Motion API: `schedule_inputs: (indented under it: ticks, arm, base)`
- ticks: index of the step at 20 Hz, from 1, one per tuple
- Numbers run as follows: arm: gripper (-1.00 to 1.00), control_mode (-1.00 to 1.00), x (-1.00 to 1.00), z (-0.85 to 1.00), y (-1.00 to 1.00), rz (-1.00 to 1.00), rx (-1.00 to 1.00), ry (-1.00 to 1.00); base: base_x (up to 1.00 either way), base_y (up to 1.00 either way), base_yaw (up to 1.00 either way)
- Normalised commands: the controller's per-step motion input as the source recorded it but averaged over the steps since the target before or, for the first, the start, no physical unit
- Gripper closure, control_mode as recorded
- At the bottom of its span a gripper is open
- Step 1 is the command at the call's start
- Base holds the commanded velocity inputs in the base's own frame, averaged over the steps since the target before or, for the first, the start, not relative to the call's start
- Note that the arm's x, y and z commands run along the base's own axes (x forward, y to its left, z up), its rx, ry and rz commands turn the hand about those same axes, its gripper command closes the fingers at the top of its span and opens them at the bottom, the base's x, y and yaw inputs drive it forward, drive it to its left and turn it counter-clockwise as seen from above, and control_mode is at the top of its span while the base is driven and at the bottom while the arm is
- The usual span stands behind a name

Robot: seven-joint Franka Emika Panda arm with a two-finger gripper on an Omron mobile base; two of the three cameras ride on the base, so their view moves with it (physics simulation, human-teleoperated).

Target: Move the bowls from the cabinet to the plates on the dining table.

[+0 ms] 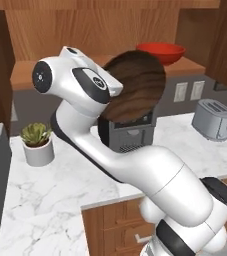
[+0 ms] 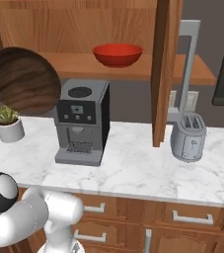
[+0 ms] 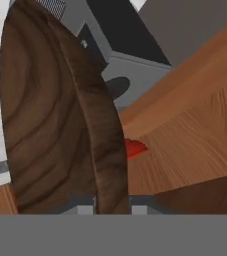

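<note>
My gripper (image 3: 112,206) is shut on the rim of the dark brown wood-grain bowl (image 1: 137,85) and holds it tilted on edge in the air. The bowl hangs in front of the coffee machine (image 1: 130,135), at about the height of the open cabinet's shelf. From the right base view the brown bowl (image 2: 24,79) is at the far left; in the hand view it (image 3: 55,125) rises edge-on between the fingertips. The red bowl (image 2: 117,54) stands upright on the cabinet shelf, behind and above the held one. The plates and the dining table are out of view.
The cabinet's open door (image 2: 165,74) with its grey bar handle (image 2: 190,64) juts out to the right of the coffee machine (image 2: 81,121). A toaster (image 2: 188,136) and a potted plant (image 1: 37,145) stand on the marble counter (image 1: 50,190), over wooden drawers.
</note>
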Motion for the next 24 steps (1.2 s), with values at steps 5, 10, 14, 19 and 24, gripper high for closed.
schedule_inputs:
  ticks: [5,10,14,19,24]
  arm:
    - [1.00,1.00,0.00,0.00,0.00,0.00,0.00,0.00]
    - [1.00,1.00,0.00,0.00,0.00,0.00,0.00,0.00]
    - [1.00,1.00,0.00,0.00,0.00,0.00,0.00,0.00]
    - [1.00,1.00,0.00,0.00,0.00,0.00,0.00,0.00]
    - [1.00,1.00,0.00,0.00,0.00,0.00,0.00,0.00]
  base:
    - [-0.46,-0.30,-0.06]
    - [-0.46,-0.30,-0.06]
    - [-0.45,-0.29,-0.06]
    - [-0.44,-0.28,-0.07]
    - [-0.43,-0.27,-0.07]
